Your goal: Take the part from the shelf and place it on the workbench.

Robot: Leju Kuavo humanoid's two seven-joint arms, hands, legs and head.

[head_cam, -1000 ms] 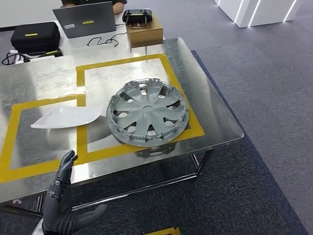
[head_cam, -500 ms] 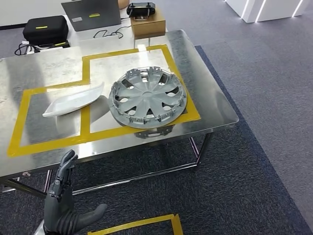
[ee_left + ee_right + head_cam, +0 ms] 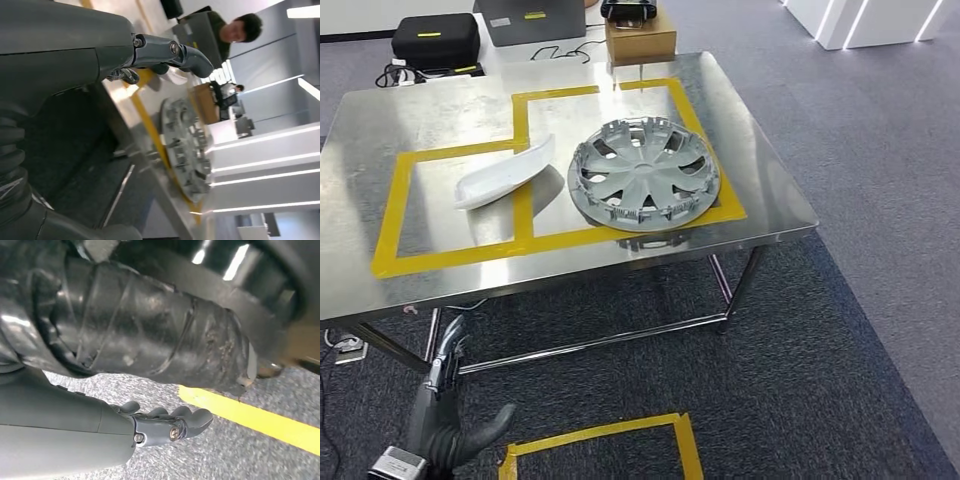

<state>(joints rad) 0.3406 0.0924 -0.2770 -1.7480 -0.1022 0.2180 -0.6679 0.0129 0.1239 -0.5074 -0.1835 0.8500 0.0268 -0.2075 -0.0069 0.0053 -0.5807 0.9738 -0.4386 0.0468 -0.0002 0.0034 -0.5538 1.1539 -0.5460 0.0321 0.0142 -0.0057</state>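
Note:
A grey wheel cover [image 3: 644,175] lies flat on the steel workbench [image 3: 773,205], inside a yellow taped square. Beside it, a white curved part [image 3: 505,172] rests across the tape line. My left hand [image 3: 444,415] hangs low in front of the bench, well short of its near edge, fingers straight and thumb out, holding nothing. In the left wrist view the left hand [image 3: 113,50] points past the wheel cover [image 3: 185,150]. My right hand [image 3: 162,425] hangs over the carpet with its fingers extended and nothing in it.
A black case [image 3: 435,40], a laptop [image 3: 531,18] and a cardboard box [image 3: 641,40] stand at the bench's far edge. A person [image 3: 234,30] sits behind the bench. Yellow tape [image 3: 599,435] marks the grey carpet near my feet.
The camera has pulled back and turned, so the bench sits farther off and higher in the picture. The parts on it have not moved. My left hand sits slightly further left in the picture.

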